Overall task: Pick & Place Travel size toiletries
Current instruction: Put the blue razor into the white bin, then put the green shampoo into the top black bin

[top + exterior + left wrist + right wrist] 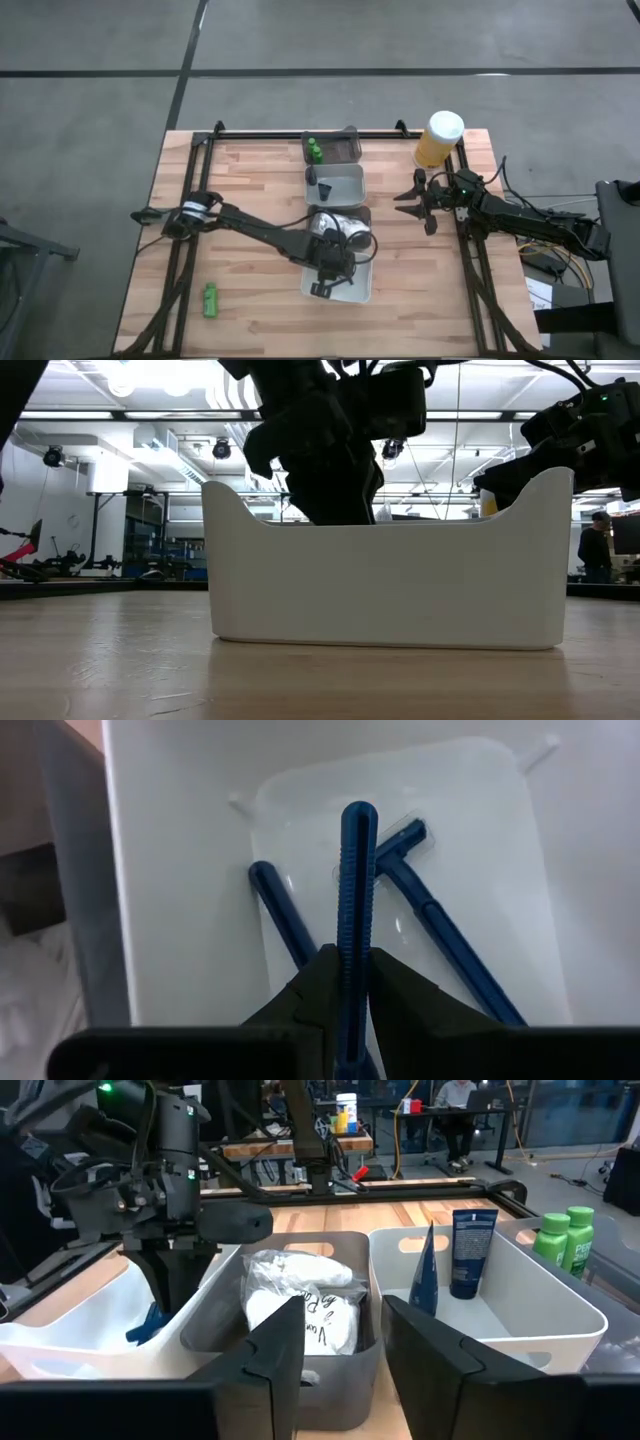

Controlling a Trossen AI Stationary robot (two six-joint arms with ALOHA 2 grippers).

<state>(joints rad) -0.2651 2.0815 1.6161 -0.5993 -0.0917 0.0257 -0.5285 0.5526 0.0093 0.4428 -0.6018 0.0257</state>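
Three blue razors [357, 890] counted in the white tray [360, 290] nearest the front edge of the tabletop [250, 170]: two lying apart on the tray floor, one upright, clenched between the fingers of the left claw [345, 982] and hanging just above them. Four trays in a row down the middle. Two green bottles [565, 1238] in the far grey tray, a third green bottle [211, 299] alone on the wood near the front left corner. Two dark blue tubes [471, 1250] in the second, white tray. White crinkly packets [300, 1305] heaped in the grey tray beside the razors; count hard to make out. Right claw [412, 201] hovering empty, fingers parted, beside the tube tray, near a yellow white-capped container [439, 138]. From table level, razors hidden behind the tray wall. Heads of the lower razors partly covered by the held one.
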